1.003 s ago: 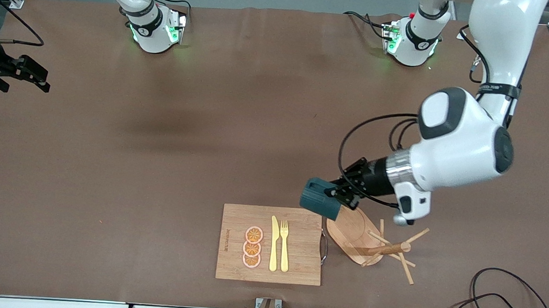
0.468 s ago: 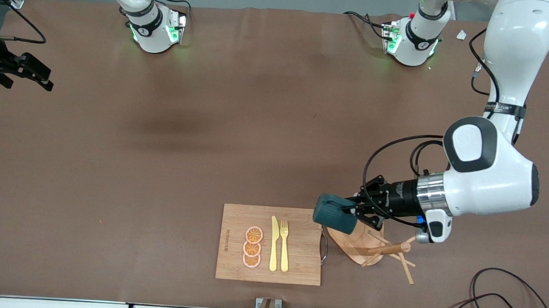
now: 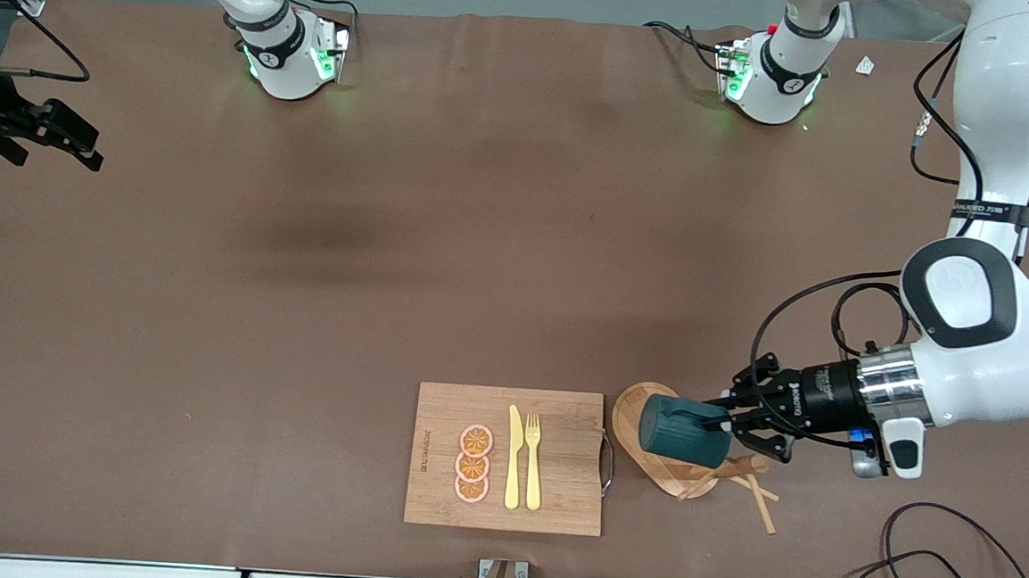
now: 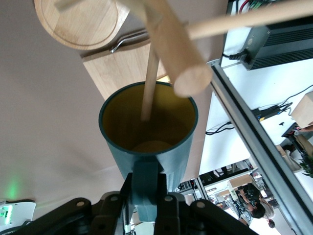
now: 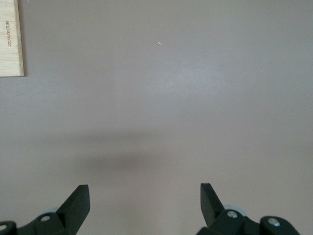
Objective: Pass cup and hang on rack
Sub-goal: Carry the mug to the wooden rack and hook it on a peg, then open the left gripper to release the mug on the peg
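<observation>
The right gripper (image 3: 85, 148) waits with jaws spread wide over the table's right-arm end. The left gripper (image 3: 728, 419) pinches the cup (image 3: 683, 432) by its handle — on its side, over the rack (image 3: 641, 404).

One cup (image 3: 683, 432); one rack (image 3: 657, 470); one cutting board (image 3: 564, 498); three orange slices (image 3: 473, 463); one knife (image 3: 514, 458); one fork (image 3: 533, 460).

I see a matt teal cup (image 3: 683, 431) with a smooth yellow inside, a pale bare-wood rack (image 3: 660, 472), a grained bamboo board (image 3: 555, 497) beside it, and a matt brown surface (image 3: 299, 312).
</observation>
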Robot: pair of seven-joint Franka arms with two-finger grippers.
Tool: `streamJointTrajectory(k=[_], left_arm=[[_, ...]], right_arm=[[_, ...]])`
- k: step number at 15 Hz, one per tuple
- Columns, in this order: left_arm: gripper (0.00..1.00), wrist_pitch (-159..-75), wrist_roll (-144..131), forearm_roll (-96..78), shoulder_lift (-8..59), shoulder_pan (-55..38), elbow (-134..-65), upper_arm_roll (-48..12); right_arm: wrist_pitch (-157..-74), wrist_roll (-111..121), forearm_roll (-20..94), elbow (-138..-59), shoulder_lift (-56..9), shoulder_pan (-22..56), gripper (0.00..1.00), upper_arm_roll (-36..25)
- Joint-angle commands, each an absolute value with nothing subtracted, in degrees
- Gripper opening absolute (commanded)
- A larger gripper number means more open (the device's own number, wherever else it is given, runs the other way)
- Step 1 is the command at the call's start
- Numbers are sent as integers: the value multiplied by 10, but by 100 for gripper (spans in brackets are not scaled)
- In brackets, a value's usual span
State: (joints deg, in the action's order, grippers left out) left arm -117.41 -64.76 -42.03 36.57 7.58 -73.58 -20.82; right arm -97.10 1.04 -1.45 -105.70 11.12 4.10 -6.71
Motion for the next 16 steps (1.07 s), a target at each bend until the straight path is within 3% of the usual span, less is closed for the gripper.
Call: streamJointTrajectory(k=[1, 16], left_arm=[[0, -1172, -628, -435, 369, 81, -734, -213], [2, -1172, -623, -448, 394, 94, -733, -213]], right_arm=[[-963, 6, -11, -1052, 112, 43, 100, -69], [-963, 14, -11, -1052, 111, 40, 100, -69]])
